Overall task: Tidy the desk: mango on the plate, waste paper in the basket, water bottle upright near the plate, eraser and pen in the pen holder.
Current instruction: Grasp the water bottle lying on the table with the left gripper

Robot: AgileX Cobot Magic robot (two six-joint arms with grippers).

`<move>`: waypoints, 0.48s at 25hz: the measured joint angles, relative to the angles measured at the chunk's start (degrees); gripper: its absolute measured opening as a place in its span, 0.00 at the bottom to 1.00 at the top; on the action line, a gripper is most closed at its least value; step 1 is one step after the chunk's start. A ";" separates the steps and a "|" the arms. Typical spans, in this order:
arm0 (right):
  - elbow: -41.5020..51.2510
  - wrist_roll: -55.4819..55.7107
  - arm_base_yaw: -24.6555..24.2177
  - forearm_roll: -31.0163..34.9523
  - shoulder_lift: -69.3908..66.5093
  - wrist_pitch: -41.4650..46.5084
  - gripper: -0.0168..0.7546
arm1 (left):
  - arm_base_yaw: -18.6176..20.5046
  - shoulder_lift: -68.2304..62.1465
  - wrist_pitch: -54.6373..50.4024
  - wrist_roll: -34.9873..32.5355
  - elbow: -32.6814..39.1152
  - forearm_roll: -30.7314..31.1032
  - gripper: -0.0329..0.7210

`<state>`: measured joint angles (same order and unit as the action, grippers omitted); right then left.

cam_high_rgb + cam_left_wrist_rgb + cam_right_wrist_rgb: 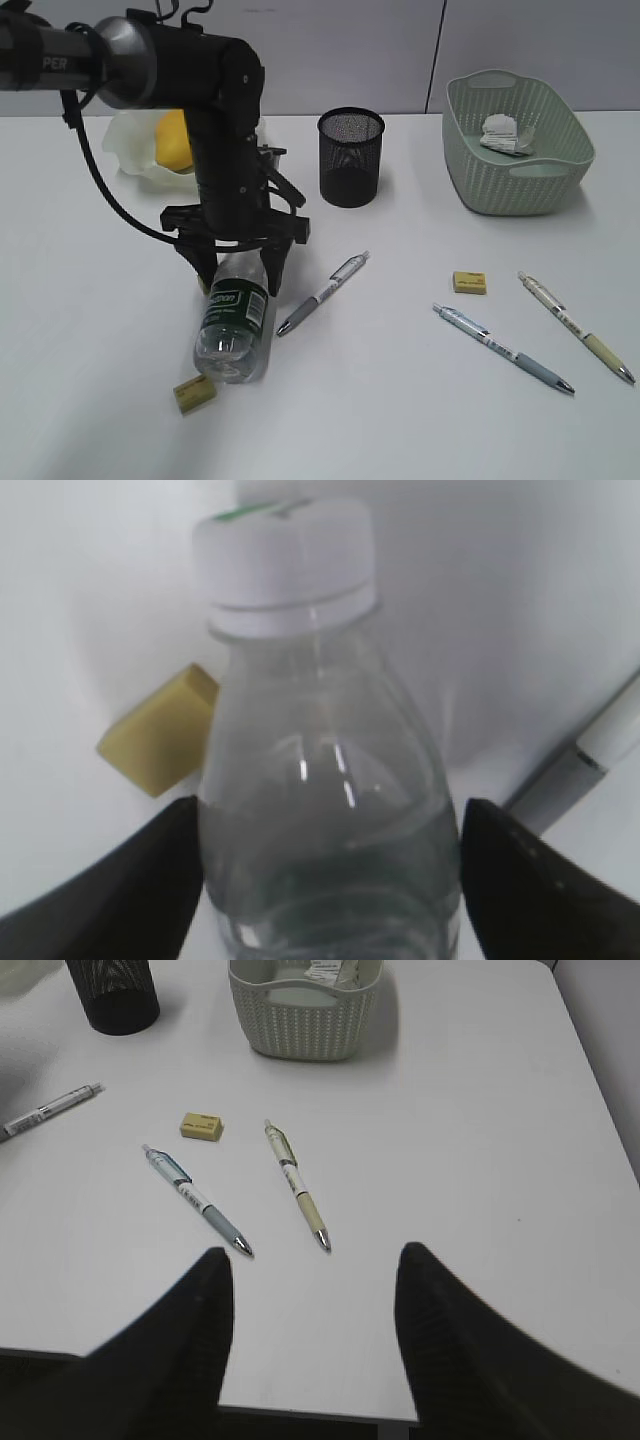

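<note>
The water bottle lies on its side on the desk, cap pointing toward the back edge. My left gripper stands open over it, one finger on each side of the clear body. One yellow eraser lies beside the cap and another eraser sits to the right. Three pens lie loose. The mango rests in the plate. The waste paper is in the basket. My right gripper hangs open and empty over the desk's near edge.
The black mesh pen holder stands upright behind the bottle, between plate and basket. The left arm's dark body partly covers the plate. A grey wall runs behind the desk.
</note>
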<state>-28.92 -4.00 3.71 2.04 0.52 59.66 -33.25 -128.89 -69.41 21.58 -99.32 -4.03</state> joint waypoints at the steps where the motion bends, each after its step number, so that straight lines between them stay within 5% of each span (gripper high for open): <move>1: 0.00 0.00 0.00 0.00 0.00 0.00 0.57 | 0.00 -0.24 0.06 -0.16 -0.01 -0.05 0.83; 12: 0.00 0.00 0.00 0.00 0.00 0.05 0.57 | 0.00 -1.16 -0.11 -1.68 -0.18 -0.34 0.74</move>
<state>-28.92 -4.00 3.71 2.04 0.52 59.72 -33.25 -130.05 -69.53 19.90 -99.50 -4.37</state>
